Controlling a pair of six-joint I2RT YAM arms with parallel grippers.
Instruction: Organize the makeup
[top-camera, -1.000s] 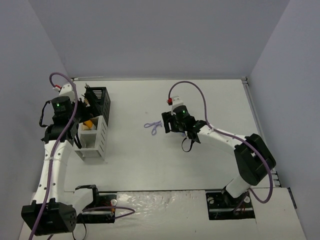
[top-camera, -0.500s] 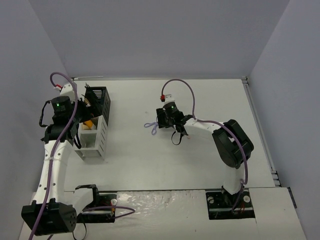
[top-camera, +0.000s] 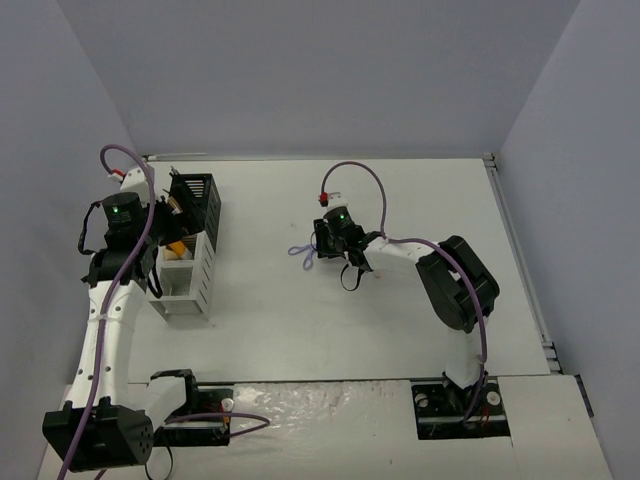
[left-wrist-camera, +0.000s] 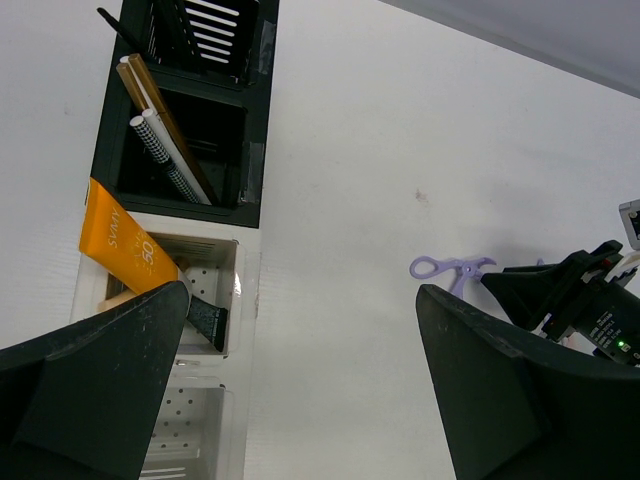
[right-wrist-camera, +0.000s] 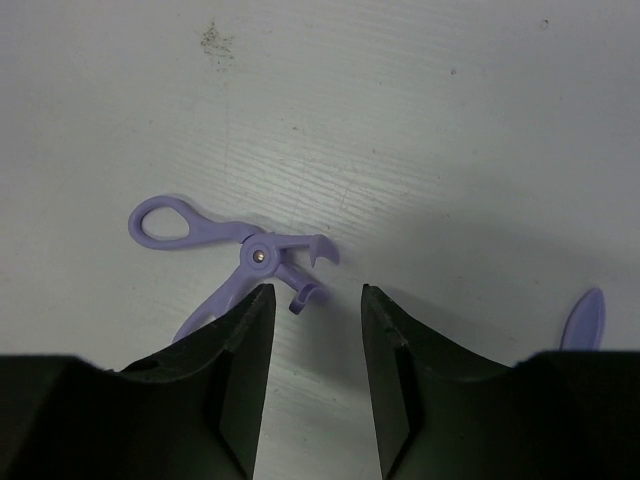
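my right claw (right-wrist-camera: 316, 300) is part open, empty; purple looped tool (right-wrist-camera: 250, 262) lies right at its tips, handles trailing left on the bench (right-wrist-camera: 450, 150).

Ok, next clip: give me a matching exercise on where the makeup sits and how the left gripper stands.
Things:
1. purple plastic looped tool
2. orange tube
3. thin pencils with white dots
4. left gripper

Places or states:
A. in the rack's black compartment
B. lying on the bare white table
C. standing in the rack's white compartment
D. jaws wide apart, holding nothing

Pairs: 1-B, 2-C, 3-A, 4-D
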